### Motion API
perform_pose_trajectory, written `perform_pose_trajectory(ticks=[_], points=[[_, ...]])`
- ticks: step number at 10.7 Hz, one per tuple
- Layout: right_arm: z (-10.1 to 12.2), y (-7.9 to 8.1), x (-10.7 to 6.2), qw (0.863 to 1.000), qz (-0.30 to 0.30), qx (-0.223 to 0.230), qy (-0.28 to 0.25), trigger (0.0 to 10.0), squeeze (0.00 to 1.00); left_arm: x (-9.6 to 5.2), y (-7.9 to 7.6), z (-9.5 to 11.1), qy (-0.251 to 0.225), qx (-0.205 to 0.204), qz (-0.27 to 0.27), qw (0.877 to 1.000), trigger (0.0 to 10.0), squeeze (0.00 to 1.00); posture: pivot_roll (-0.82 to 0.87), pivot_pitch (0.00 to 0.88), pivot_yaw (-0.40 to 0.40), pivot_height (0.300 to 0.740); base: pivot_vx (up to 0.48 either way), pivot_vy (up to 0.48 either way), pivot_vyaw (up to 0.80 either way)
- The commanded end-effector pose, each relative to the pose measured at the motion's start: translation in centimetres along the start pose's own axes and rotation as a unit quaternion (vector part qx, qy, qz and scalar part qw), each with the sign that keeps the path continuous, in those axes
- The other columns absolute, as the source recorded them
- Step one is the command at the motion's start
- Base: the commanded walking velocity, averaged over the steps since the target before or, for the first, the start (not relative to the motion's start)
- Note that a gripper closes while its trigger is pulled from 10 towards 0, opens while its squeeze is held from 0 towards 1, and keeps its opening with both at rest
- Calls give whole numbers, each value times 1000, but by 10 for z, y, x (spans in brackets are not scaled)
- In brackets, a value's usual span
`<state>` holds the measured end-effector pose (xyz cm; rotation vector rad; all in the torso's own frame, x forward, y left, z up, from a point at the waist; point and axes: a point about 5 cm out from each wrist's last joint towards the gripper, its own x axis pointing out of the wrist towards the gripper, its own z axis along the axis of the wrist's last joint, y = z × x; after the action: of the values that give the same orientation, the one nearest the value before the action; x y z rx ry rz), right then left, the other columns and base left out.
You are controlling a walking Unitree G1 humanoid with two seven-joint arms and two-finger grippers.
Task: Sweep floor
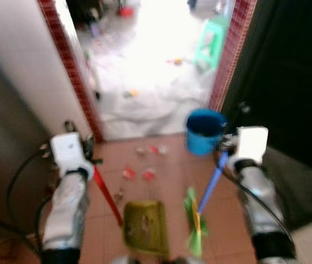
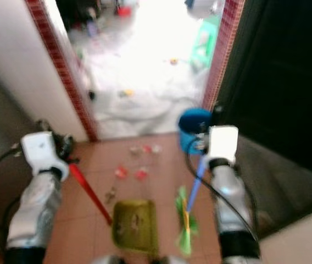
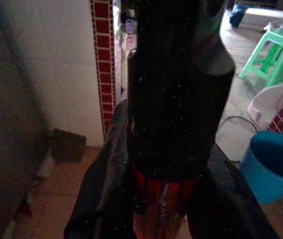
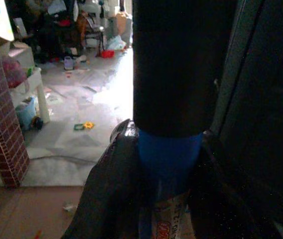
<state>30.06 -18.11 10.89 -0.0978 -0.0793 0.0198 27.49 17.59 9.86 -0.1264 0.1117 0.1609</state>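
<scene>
The floor (image 1: 167,181) near the robot is reddish-brown tile, strewn with small red and pale scraps (image 1: 145,165); beyond a doorway edged in red brick-pattern tile (image 1: 71,71) lies a bright, littered pale floor with a green stool (image 1: 211,44). A blue bucket (image 1: 204,131) stands at the threshold. The left end effector (image 3: 154,199) pinches the red handle of the green dustpan (image 1: 144,225). The right end effector (image 4: 164,199) pinches the blue handle of the green broom (image 1: 195,220), beside the dustpan.

Glossy plastic bucket (image 1: 205,131), tiled floor (image 1: 167,192)
</scene>
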Motion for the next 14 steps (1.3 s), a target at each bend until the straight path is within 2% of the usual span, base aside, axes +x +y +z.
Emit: perform_pose_trajectory(ticks=[1,3,9,10,11,14], points=[[5,-5,0,1000,-6,-12,-10,10000,0,2,-3,11,-24,3,-6,1000,10000,0,-100,35,55,740,0,-405,0],[5,-6,0,1000,-5,-13,-7,10000,0,2,-4,11,-22,-1,-4,1000,10000,0,-102,36,53,740,0,-368,0],[5,-1,6,1000,11,-14,-4,10000,0,8,4,16,-32,-5,30,999,10000,0,-99,31,51,740,0,0,0],[5,0,7,1000,13,-17,-5,10000,0,9,9,22,-43,-20,44,998,10000,0,-101,25,52,740,0,0,0],[6,0,9,1000,14,-17,-6,10000,0,10,10,31,-64,-29,49,996,10000,0,-100,21,50,740,0,0,0],[6,2,13,1000,16,-17,-8,10000,0,20,11,86,-148,-58,71,985,10000,0,-101,8,47,740,355,0,0]])
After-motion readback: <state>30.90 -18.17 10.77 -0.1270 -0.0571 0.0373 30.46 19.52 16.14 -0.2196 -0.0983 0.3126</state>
